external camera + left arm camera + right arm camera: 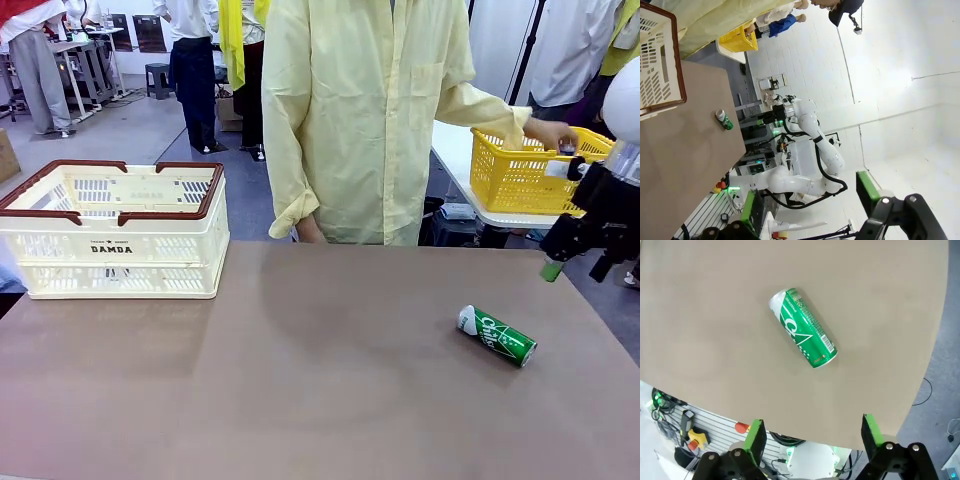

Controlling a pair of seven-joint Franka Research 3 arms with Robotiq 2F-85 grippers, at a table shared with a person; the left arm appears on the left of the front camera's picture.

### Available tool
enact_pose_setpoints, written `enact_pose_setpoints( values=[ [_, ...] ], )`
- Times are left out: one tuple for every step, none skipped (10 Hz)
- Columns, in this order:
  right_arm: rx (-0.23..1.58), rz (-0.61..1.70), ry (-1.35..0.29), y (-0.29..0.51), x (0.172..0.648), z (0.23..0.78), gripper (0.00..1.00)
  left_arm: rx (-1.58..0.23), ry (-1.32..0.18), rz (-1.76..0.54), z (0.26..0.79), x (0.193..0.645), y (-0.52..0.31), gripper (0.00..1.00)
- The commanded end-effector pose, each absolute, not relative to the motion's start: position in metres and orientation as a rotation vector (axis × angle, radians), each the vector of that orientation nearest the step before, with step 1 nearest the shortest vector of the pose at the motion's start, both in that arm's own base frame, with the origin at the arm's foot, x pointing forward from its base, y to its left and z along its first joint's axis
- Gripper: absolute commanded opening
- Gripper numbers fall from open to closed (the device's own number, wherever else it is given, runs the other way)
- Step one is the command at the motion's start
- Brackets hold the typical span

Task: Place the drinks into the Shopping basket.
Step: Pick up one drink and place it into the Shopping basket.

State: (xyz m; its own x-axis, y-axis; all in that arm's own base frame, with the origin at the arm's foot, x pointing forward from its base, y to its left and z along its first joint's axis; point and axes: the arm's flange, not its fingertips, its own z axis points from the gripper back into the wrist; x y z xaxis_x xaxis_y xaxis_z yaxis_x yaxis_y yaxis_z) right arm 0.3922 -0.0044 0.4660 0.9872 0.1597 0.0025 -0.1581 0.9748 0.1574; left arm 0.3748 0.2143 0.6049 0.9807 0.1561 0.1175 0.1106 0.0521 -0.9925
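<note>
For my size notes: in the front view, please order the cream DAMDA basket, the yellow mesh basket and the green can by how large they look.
Largest: cream DAMDA basket.
Next: yellow mesh basket; it stands farther from the camera, so its true size is unsure.
Smallest: green can.

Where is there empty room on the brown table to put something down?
The whole middle and near side of the brown table is bare, between the cream-white slotted plastic basket at the far left and the green aluminium can lying at the right. Crowded only at the basket's corner.
</note>
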Motion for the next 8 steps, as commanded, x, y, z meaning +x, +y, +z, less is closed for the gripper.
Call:
enact_pose_setpoints(
  values=[
    [0.144,0.123,-0.008,0.003,0.397,0.456,1.00,-1.510,-0.214,0.034,0.604,0.371,0.212,1.00],
    [0.132,0.087,-0.021,0.009,0.402,0.445,1.00,-1.510,-0.214,0.034,0.604,0.371,0.212,1.00],
    [0.136,0.066,-0.048,0.014,0.406,0.436,1.00,-1.510,-0.214,0.034,0.604,0.371,0.212,1.00],
    [0.154,0.213,-0.068,0.021,0.409,0.427,1.00,-1.510,-0.214,0.034,0.604,0.371,0.212,1.00],
    [0.181,0.492,0.021,0.023,0.416,0.417,1.00,-1.510,-0.214,0.034,0.604,0.371,0.212,1.00],
    [0.202,0.670,0.081,0.019,0.419,0.411,1.00,-1.510,-0.214,0.034,0.604,0.371,0.212,1.00],
    [0.208,0.736,0.070,0.015,0.416,0.411,1.00,-1.510,-0.214,0.034,0.604,0.371,0.212,1.00],
    [0.199,0.688,0.008,-0.006,0.401,0.427,1.00,-1.510,-0.214,0.034,0.604,0.371,0.212,1.00]
  ],
)
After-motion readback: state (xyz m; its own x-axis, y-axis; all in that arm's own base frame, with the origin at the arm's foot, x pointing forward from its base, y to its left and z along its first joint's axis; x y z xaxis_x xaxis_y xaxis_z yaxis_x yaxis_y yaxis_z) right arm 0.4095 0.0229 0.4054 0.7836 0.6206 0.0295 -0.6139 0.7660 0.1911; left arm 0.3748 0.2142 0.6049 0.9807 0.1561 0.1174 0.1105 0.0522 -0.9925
